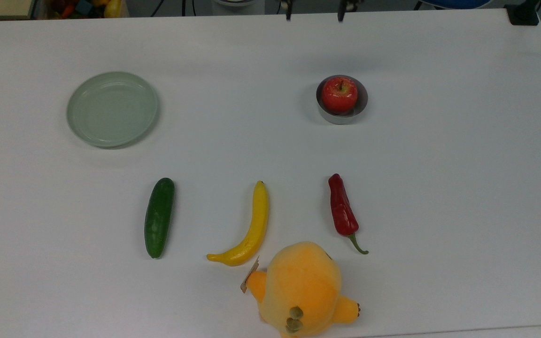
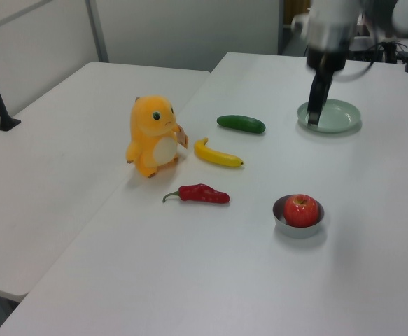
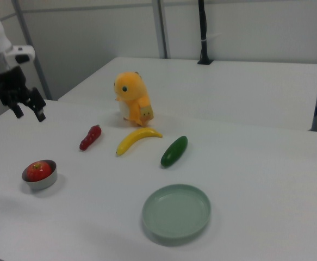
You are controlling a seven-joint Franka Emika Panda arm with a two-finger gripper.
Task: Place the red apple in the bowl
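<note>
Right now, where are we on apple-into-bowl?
Done: the red apple sits inside the bowl, stem up, with nothing touching it. In hand: nothing; the gripper is open and empty, raised well above the table and clear of the bowl. Left: nothing for the placement itself that I can see; the plate, chili pepper, banana and cucumber lie apart from it.
</note>
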